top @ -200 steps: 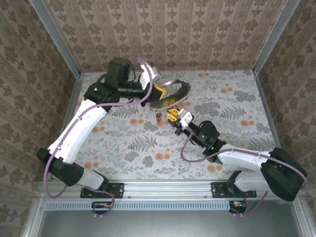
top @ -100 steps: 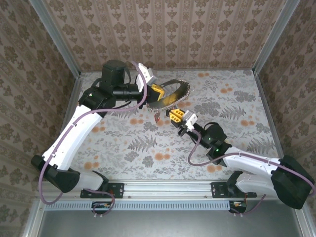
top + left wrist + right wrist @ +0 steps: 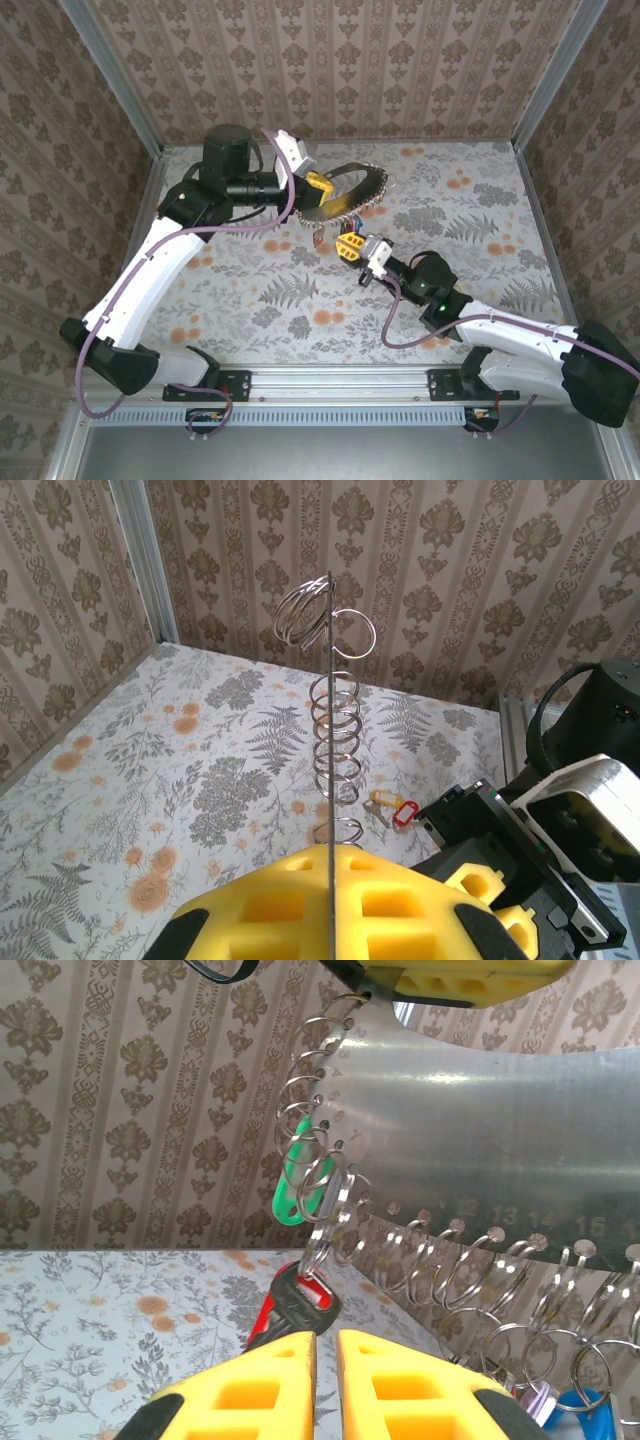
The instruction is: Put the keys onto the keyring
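Partly hidden: key [image 3: 302, 1305] behind right end effector [image 3: 326, 1352].

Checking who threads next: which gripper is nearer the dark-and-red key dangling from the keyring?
Right. The right gripper has its fingertips almost at the dark-and-red key. The left gripper clamps the keyring at its rim, farther from that key.

Keyring [image 3: 480, 1140]: brushed metal plate, satin sheen, stamped numbers.
Split rings [image 3: 322, 1175]: bright polished steel wire.
Green key head [image 3: 297, 1185]: smooth, glossy plastic.
Black-headed key [image 3: 305, 1300]: dark plastic, slight shine.
Finger pads [image 3: 250, 1390]: yellow, matt, moulded with square recesses.
Table cover [image 3: 200, 780]: matt floral print.
Walls [image 3: 450, 560]: matt patterned wallpaper.
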